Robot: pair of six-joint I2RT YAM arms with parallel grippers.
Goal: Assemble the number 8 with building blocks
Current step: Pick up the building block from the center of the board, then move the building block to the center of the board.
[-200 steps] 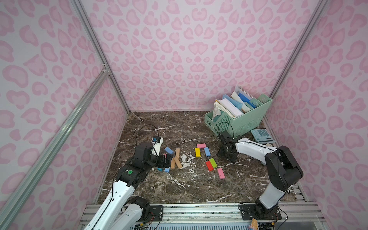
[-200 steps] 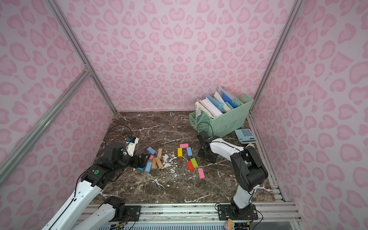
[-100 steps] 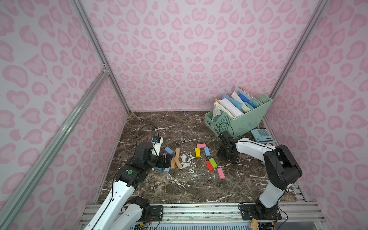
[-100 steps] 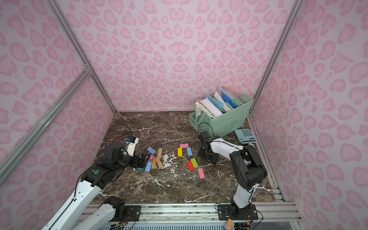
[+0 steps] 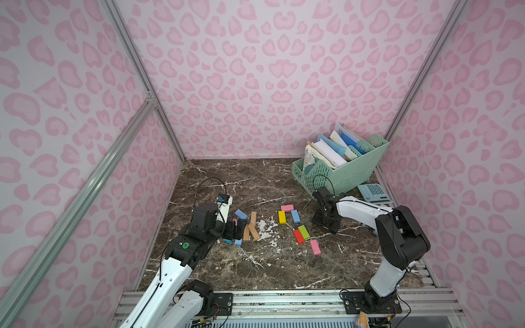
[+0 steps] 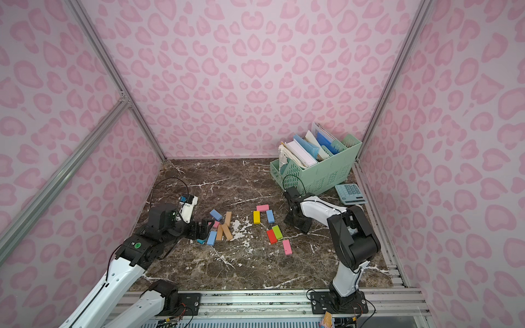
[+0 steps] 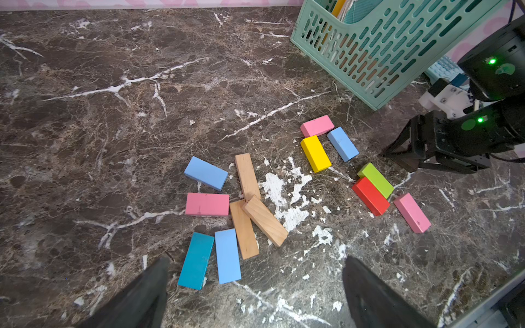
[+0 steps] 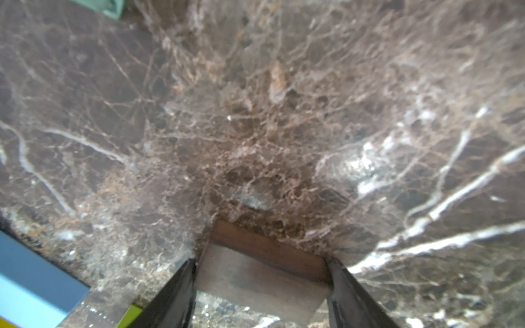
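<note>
**Top views.** In both top views the left gripper [image 5: 236,229] stands wide open with nothing in it, well above the table [image 5: 255,272]. A bunch of building blocks [image 5: 250,230] lies below its tips: light blue, pink, teal and tan ones, some of them touching. A second bunch lies between the two grippers. The right gripper [image 5: 326,224] points down at the table just past that bunch, and what it has is hidden here. The basket [image 5: 355,173] stands close behind it, and the calculator [image 5: 373,193] is near its arm. From both grippers back toward the arm bases, the table is wide and bare.

**Left wrist view.** The two fingers [image 7: 136,298] of the left gripper [image 7: 255,261] are far apart.
- The teal brick [image 7: 196,259] and a light blue brick [image 7: 227,255] lie closest to the tips, side by side.
- Farther out a pink brick [image 7: 316,125] lies across. A yellow brick [image 7: 315,153] and a second light blue brick [image 7: 342,143] lie below its ends, with small gaps between.
- The green brick [image 7: 375,180] and the red brick [image 7: 369,196] touch along their long sides.
- Past the near bunch there is bare table all the way to the wall.

**Right wrist view.** The right gripper [image 8: 261,261] squeezes a dark brown brick [image 8: 261,272], with one finger on each side of it. Bare table lies ahead of it. A blue edge and a green corner show off to one side, apart from the gripper.
</note>
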